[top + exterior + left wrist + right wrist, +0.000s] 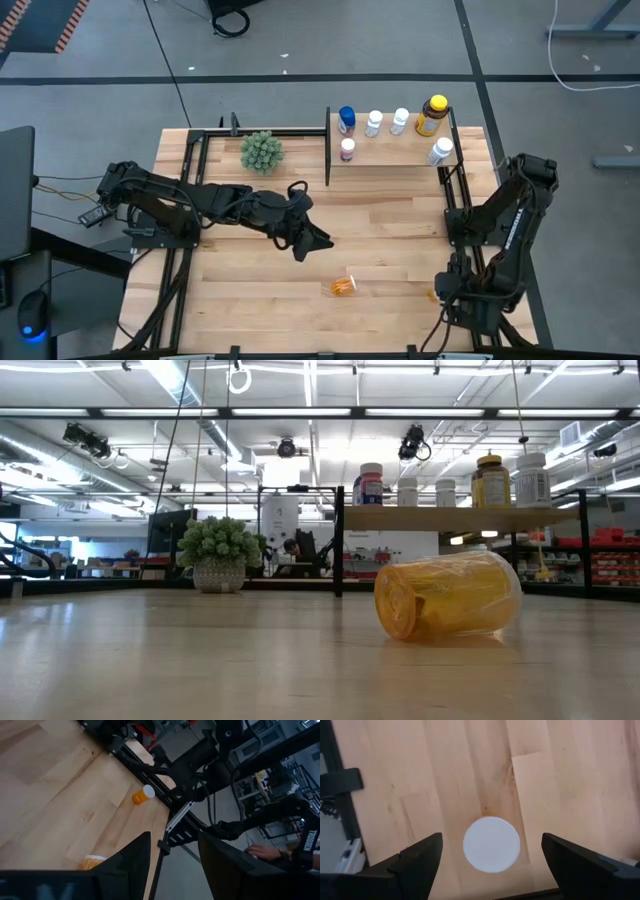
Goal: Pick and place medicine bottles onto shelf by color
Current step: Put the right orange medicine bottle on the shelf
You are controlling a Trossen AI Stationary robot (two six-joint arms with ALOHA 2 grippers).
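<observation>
Right gripper (490,865) found directly above white-capped orange bottle (491,844) at near right table (400,210) edge, jaws fully spread, empty. Advised: straight descent, cap centred, close below cap. Left gripper (172,860) part open, empty, beside toppled orange bottle (343,286). Shelf (390,150) far right, six bottles placed.

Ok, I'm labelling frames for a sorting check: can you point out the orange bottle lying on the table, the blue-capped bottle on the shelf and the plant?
orange bottle (447,596), low view, middle of its side.
blue-capped bottle (346,115), high view, its cap.
plant (261,152), high view, centre of its foliage.
</observation>
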